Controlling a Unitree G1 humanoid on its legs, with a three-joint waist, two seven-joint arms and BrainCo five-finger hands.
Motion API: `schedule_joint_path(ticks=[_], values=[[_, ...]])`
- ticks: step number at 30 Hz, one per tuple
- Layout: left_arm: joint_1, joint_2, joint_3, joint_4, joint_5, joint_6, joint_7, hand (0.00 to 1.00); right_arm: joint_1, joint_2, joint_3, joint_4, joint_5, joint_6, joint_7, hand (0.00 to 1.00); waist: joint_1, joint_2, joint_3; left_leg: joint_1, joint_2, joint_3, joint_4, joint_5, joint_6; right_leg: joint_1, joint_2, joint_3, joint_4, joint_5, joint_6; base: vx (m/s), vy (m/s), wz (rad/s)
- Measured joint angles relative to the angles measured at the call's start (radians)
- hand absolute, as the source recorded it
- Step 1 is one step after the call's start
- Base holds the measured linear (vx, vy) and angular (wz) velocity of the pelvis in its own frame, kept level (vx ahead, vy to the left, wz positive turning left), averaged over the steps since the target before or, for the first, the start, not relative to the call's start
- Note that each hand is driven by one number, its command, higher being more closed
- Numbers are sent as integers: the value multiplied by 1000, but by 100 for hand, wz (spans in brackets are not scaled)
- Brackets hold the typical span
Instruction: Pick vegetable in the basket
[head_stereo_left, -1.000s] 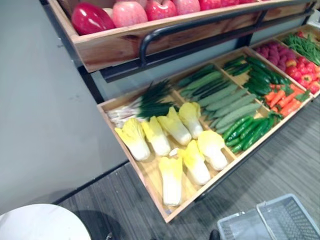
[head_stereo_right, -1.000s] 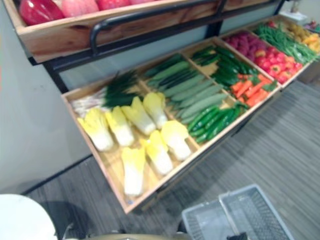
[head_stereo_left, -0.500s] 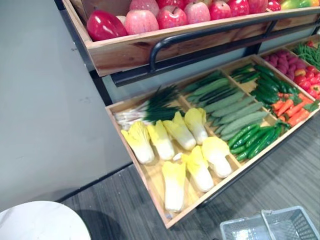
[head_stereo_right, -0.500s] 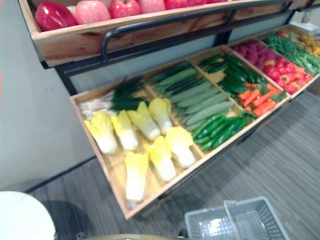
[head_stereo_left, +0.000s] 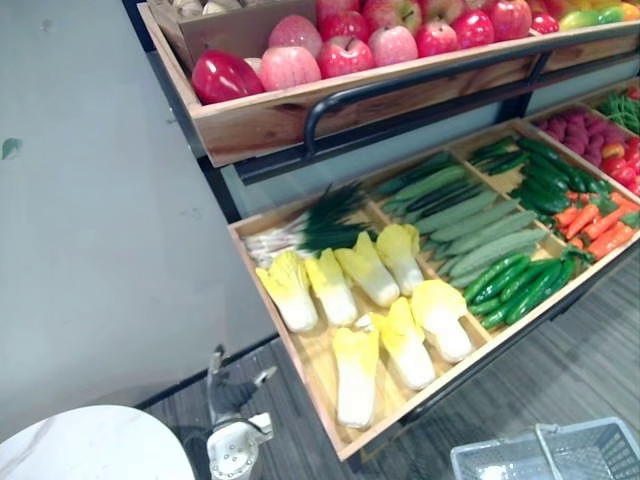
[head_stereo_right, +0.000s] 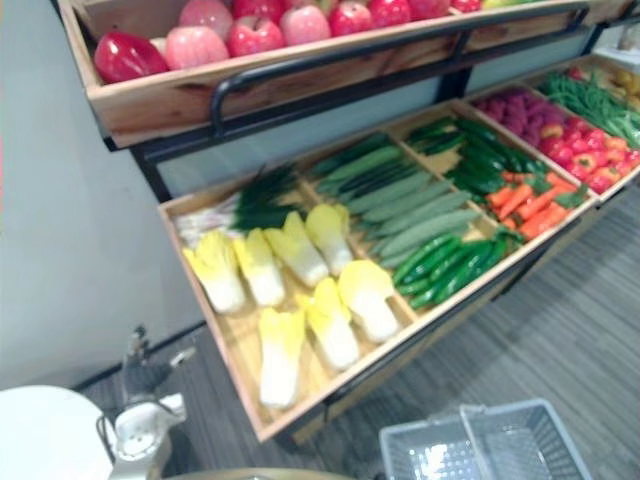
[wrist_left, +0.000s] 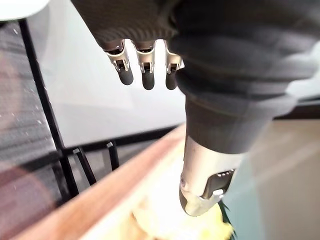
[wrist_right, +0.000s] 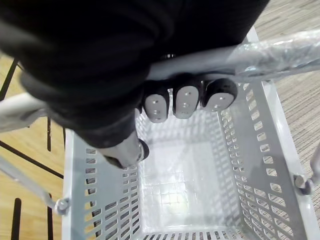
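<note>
Cabbages (head_stereo_left: 356, 373): pale yellow-white heads, lying in the leftmost compartment of the slanted wooden tray (head_stereo_left: 302, 352), below a bunch of scallions (head_stereo_left: 312, 213). Well apart from both hands, touched by neither.

Left hand (head_stereo_left: 231, 396): low at the robot's left, over the grey floor (head_stereo_left: 590, 335), between the round white table (head_stereo_left: 90, 445) and the tray's near-left corner. Just short of the tray rim, not over the cabbages. Fingers (wrist_left: 146, 75) straight and fully open, thumb (wrist_left: 205, 192) out to the side, nothing held. Tips point up toward the tray; wooden rim and a yellow blur of cabbage visible past the thumb in the left wrist view.

Right hand (wrist_right: 185, 102): fingers curled over the handle (wrist_right: 265, 50) of the grey plastic basket (wrist_right: 252, 170), thumb hooked under, firm grasp. Basket hangs low at the robot's right, in front of the tray's near edge, over the floor.

Rest of the tray, rightward: long pale cucumbers (head_stereo_left: 470, 215), small dark green cucumbers (head_stereo_left: 520, 285), carrots (head_stereo_left: 595, 215). Upper shelf: red apples (head_stereo_left: 345, 52) behind a black rail (head_stereo_left: 420, 75).
</note>
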Motion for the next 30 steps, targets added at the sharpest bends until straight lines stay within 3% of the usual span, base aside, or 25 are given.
schedule_joint_path(ticks=[7,12,18,25,30], values=[[21,1,-90,-64,-2,2,-105,0,-2,-10,44,-11,-12,-2,23,100,-1,0,0,3,12,12,13,-4,-5,-2,8,17,10,-7,-9,-46,-11,-6],[18,6,-141,-63,12,11,-128,0,-12,-9,82,-11,-30,-3,24,100,-2,0,-1,12,28,31,12,-11,-16,-3,22,36,9,-13,2,-46,-27,-13],[-30,6,-176,41,100,53,-116,0,-19,-9,91,-12,-31,4,22,100,-3,13,-9,15,44,48,7,-6,-18,-4,41,50,-6,-2,5,31,-23,-8],[-77,14,-173,130,110,68,-81,0,-37,-8,92,-12,-37,18,19,100,-6,15,-11,39,42,81,-9,-8,-24,-15,44,85,-9,1,8,62,13,-14],[-115,16,-171,198,117,69,-58,0,-41,-5,103,-10,-37,28,18,100,-25,14,-12,43,41,84,-10,-14,-25,-11,45,87,-21,3,9,18,7,-2]])
